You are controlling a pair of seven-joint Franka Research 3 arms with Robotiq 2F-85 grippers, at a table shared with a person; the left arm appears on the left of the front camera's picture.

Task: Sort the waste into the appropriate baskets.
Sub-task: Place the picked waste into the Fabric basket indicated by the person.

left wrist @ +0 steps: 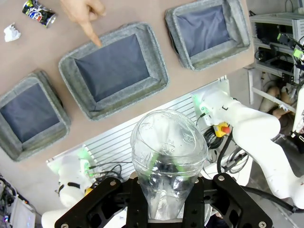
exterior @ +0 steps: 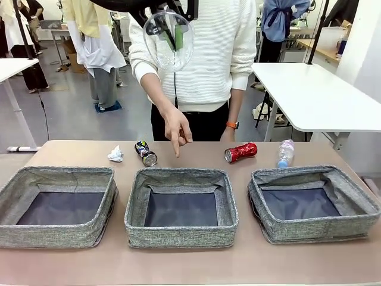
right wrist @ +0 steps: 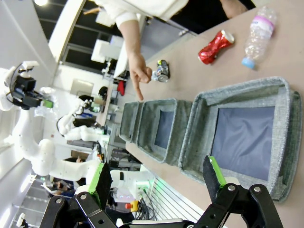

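Left hand (left wrist: 168,166) is clamped on the clear plastic cup (left wrist: 166,135), held high above the counter (exterior: 190,262). The person's finger (exterior: 177,149) points at the middle basket (exterior: 178,229), so I'd guess that's the target.

Tip: I'd lower the cup until it's just over the dark lining before letting go. A cup that light probably bounces out if dropped from up there. Also steer clear of that finger at the far rim.

From the wrist view, the middle basket sits well below the cup and ahead of it, not straight under. Right hand (right wrist: 159,178) is spread apart, empty, off to the side beyond the right basket (right wrist: 199,123).
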